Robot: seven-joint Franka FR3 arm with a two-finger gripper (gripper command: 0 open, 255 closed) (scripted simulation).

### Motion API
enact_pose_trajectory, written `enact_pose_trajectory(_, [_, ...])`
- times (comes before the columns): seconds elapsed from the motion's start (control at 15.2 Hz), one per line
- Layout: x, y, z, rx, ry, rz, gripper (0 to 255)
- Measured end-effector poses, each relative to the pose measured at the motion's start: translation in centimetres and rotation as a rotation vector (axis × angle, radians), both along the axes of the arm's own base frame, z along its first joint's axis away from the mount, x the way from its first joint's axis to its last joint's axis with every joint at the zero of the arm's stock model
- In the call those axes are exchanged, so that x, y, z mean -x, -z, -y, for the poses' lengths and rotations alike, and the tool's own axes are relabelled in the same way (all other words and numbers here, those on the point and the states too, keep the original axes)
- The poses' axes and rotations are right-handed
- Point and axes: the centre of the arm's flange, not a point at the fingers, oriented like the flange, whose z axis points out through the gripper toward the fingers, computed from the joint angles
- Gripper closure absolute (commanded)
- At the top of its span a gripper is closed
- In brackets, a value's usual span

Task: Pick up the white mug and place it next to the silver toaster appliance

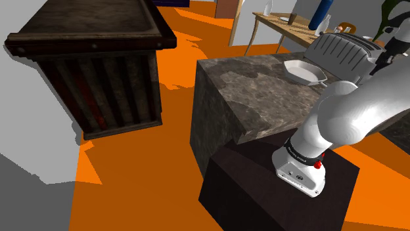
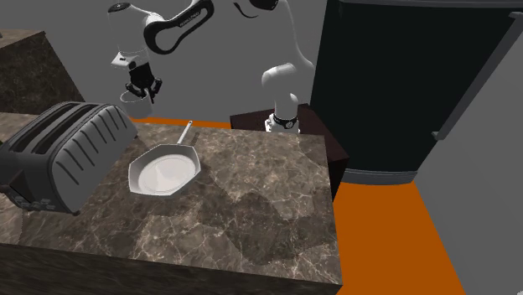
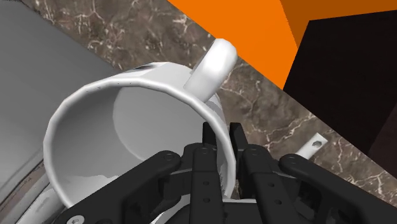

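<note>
— What is on the marbled worktop (image 2: pixel 251 209)?

— A ribbed silver toaster (image 2: pixel 63 151), with a white pan (image 2: pixel 165 172) lying just beside it.

— And the white mug (image 3: pixel 127 140)?

— It hangs in the air near the toaster's far end in the second exterior view, touching neither toaster nor worktop.

— What about the gripper (image 3: pixel 222 143)?

— It is clamped on the mug's rim, one black finger inside the wall and one outside, close to the handle.

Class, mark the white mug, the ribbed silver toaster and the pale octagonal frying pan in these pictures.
white mug (image 3: pixel 143 127): wrist view, inside wall.
ribbed silver toaster (image 2: pixel 84 155): second exterior view, ribbed side.
pale octagonal frying pan (image 2: pixel 163 174): second exterior view, inner base.
</note>
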Motion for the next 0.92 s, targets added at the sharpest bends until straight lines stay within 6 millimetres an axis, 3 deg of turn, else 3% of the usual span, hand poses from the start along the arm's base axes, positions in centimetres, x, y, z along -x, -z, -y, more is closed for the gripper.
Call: enact_pose_trajectory(0.92, [-0.1,7.3,0.0,0.0,0.0,0.0,255])
